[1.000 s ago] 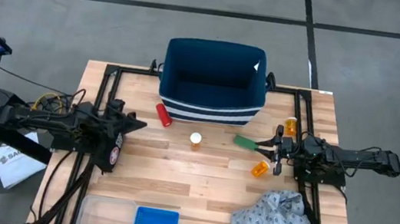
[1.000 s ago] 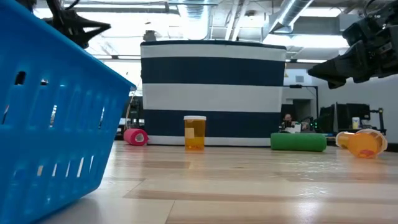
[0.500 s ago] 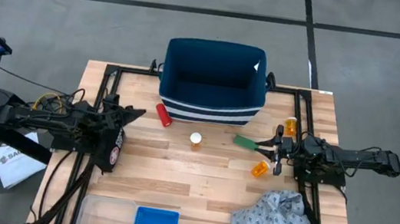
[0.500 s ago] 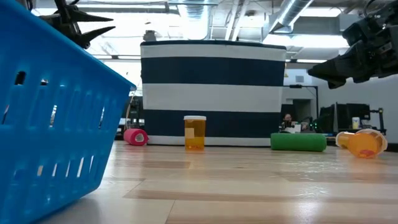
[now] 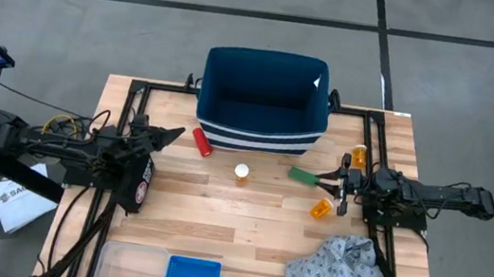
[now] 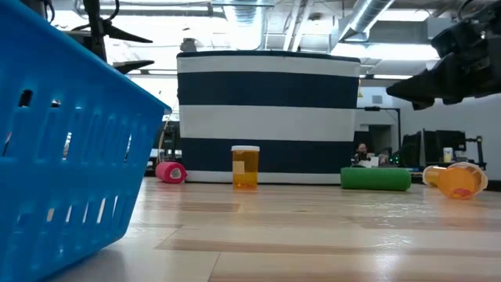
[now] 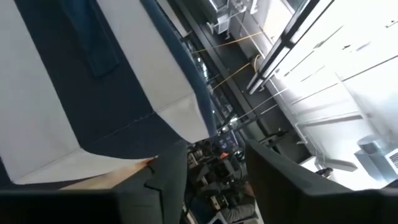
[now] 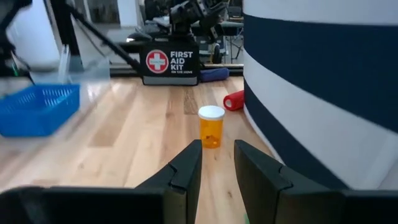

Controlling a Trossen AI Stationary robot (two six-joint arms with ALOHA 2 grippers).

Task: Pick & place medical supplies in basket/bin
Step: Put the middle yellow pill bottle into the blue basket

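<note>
The left gripper [image 5: 174, 135], jaws parted and empty, has the red cylinder [image 5: 202, 141] just ahead. The right gripper [image 5: 324, 180], narrow, seemingly empty, is well above the green piece [image 5: 301, 175]; a nudge could roll either away.

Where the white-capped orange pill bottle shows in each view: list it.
High view: white-capped pill bottle at table centre, just in front of the navy striped tub.
Low view: upright at centre, before the tub.
Left wrist view: not in it.
Right wrist view: centre, beside the tub.
Shared landmark: the tub.
</note>
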